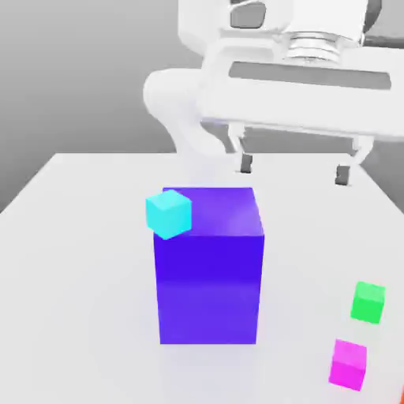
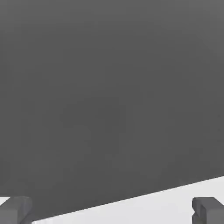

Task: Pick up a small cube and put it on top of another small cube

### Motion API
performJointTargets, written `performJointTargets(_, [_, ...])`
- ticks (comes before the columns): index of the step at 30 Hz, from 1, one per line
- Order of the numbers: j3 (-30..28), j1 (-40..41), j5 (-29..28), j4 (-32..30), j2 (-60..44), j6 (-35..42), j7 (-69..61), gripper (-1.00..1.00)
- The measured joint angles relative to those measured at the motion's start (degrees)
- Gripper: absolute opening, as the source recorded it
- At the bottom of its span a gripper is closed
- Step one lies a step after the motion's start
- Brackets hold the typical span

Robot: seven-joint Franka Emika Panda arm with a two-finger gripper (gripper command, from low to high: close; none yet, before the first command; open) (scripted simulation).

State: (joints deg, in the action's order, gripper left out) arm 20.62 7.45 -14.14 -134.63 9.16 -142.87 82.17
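Operator: Start at the tool. What is it doing?

Describer: Your gripper (image 1: 293, 168) hangs in the air, higher than the blue-violet block (image 1: 209, 288) and over toward the exterior view's right of it. Its two fingers are spread wide, with nothing between them.

Operator: And the cube I want?

Describer: The magenta-pink cube (image 1: 348, 365) sits low on the exterior view's right of the block, well apart from it, nearer the camera. A green cube (image 1: 368, 302) is just beyond the pink one, and close to it. A cyan cube (image 1: 169, 214) is at the block's top, by the edge on the exterior view's left; whether it rests there or floats in front, you cannot tell.

Operator: Which step am I on?

Describer: The approach, I judge, with the pick still to make. Your next move calls for bringing the open fingers above the pink cube, lowering them to straddle it, then closing. The green neighbour could be nudged, so turn the fingers to miss it.

Operator: What is around all this?

Describer: A smooth, pale white table (image 1: 87, 292) lies under the block, which casts a faint bluish reflection at its foot. Behind the block stands the white robot arm (image 1: 177, 106), against a plain grey backdrop (image 1: 71, 71).
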Motion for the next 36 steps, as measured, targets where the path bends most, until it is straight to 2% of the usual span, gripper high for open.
performJointTargets(7, [1.92,-3.75,-5.18,-1.16,-14.36,-4.49,14.12,0.00])
performJointTargets(14, [3.09,-7.96,-3.96,-2.63,-26.91,-10.38,23.41,0.00])
performJointTargets(18, [-1.44,-12.09,-8.73,-1.02,-34.85,-15.87,28.11,0.00])
performJointTargets(19, [-2.94,-13.34,-9.98,-0.56,-36.68,-17.21,29.09,-1.00])
performJointTargets(26, [-3.18,-13.55,-10.19,-0.48,-37.03,-17.57,29.28,-1.00])
performJointTargets(31, [2.69,-9.48,-3.36,-2.96,-28.39,-11.53,24.68,-1.00])
performJointTargets(36, [6.57,-12.25,0.10,-7.25,-22.33,-9.43,29.85,-1.00])
